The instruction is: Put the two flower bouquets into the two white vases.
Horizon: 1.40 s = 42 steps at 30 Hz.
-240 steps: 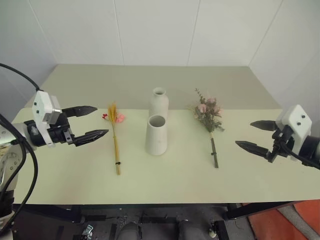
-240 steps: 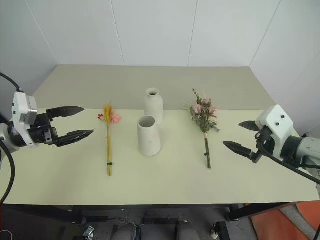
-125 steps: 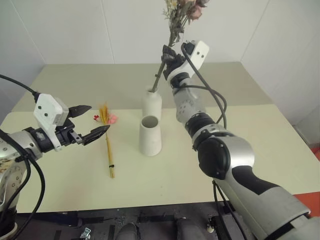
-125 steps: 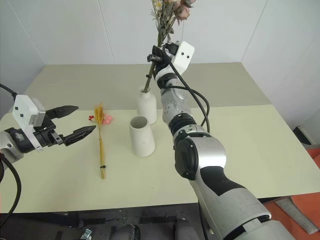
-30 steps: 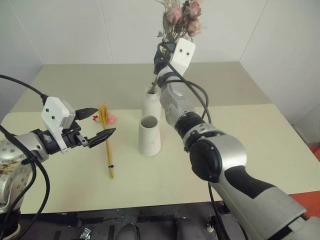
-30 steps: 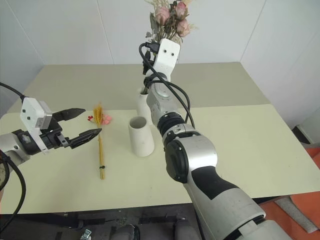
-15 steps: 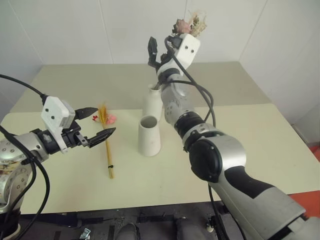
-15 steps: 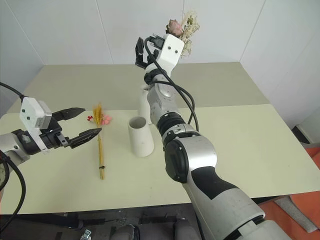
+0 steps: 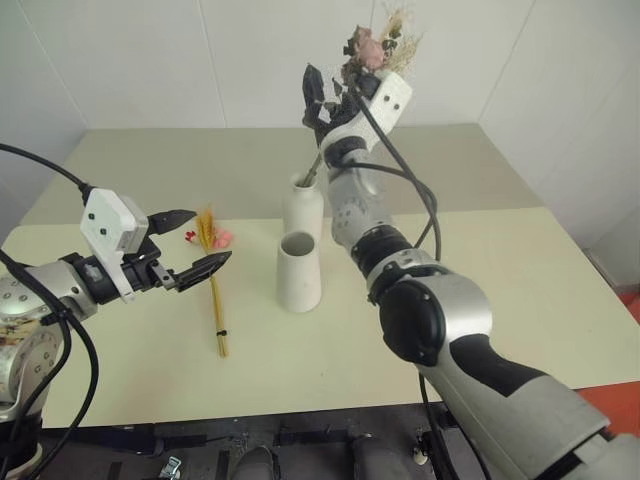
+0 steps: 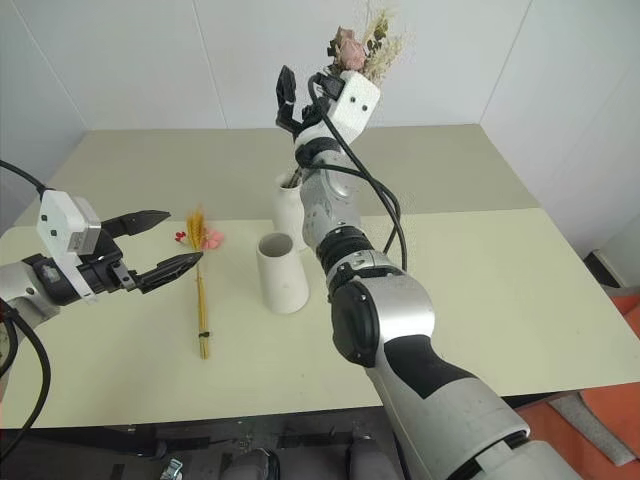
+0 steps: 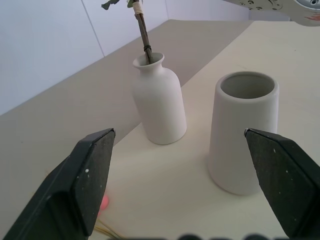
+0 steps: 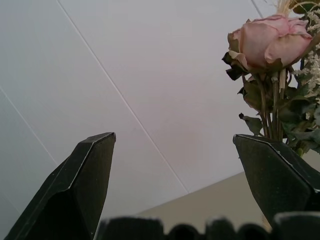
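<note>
On the pale green tabletop (image 9: 480,300), two white vases stand close together near the middle: the bottle-shaped vase (image 9: 303,210) with the narrow neck sits farther back, and the wide-mouthed cone vase (image 9: 299,271) stands just in front of it, apart from it by a small gap. The bottle-shaped vase holds the rose bouquet (image 9: 372,45), its dark stem (image 11: 142,36) leaning out of the neck and tilting up to the robot's right, with pale pink roses and dry greenery at the top above the right arm's wrist. The cone vase is empty; the left wrist view looks straight into its bare mouth. The wheat bouquet (image 9: 214,275) lies flat on the tabletop to the left of the cone vase, well apart from it, its yellow stem running toward the near edge and its golden wheat and small pink and red flowers at the far end. The right end effector (image 9: 322,95) is raised above the bottle-shaped vase, beside the upper stem of the rose bouquet, its two black fingers spread wide and gripping nothing; in the right wrist view a rose shows just past one finger. The left end effector (image 9: 190,243) hovers over the tabletop at the left, pointing toward the flower end of the wheat bouquet, its fingers wide apart and empty
</note>
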Each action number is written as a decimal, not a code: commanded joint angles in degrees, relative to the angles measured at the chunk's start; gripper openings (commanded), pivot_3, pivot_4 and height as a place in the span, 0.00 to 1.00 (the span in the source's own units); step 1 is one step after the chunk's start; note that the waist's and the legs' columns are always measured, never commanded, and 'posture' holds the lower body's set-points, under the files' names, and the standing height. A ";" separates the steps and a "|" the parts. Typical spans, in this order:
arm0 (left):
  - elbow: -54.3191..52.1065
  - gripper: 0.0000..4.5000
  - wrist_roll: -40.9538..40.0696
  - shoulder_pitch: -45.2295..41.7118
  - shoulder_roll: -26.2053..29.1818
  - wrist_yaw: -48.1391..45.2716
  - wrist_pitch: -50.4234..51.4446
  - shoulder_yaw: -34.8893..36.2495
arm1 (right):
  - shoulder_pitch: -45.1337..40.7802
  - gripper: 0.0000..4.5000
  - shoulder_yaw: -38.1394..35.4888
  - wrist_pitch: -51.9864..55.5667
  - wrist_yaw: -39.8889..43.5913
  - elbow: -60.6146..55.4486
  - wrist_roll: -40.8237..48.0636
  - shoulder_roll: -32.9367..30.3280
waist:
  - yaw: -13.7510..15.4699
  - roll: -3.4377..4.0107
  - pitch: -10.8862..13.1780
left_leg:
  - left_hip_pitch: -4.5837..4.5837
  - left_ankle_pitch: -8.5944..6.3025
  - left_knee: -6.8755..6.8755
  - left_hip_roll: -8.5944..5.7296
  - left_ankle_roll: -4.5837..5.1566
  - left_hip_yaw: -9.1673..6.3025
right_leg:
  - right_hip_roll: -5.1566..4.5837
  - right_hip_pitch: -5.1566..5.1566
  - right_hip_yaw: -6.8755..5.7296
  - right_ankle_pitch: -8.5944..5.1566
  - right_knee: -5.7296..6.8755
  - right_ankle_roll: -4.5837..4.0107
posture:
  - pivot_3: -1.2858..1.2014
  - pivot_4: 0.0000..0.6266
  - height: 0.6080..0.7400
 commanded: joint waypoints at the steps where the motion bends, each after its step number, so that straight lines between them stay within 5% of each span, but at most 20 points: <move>1: -1.49 1.00 -0.13 0.51 0.79 -0.12 -0.87 1.85 | 1.70 0.99 -0.18 -0.53 4.34 -3.50 1.42 1.39 | 0.00 0.00 0.00 | 0.00 0.00 0.00 0.00 0.00 0.00 | 0.00 0.00 0.00 0.00 0.00 0.00 | 0.52 0.24 1.00; 10: -1.08 1.00 0.10 0.23 0.77 0.25 -0.81 1.25 | 5.83 0.99 -0.05 4.86 12.44 -5.46 3.83 -0.06 | 0.01 0.00 0.00 | 0.01 0.00 0.00 0.01 0.00 0.00 | 0.01 0.00 0.00 0.00 0.01 0.00 | 0.52 0.24 1.00; 42: -2.14 1.00 -1.00 2.67 0.58 0.79 0.02 2.62 | 2.06 0.99 3.83 20.79 11.98 -0.47 -3.10 -10.14 | 0.04 0.00 0.00 | 0.00 0.00 0.00 0.01 0.00 0.01 | 0.01 0.00 0.00 0.00 -0.01 0.00 | 0.52 0.24 1.00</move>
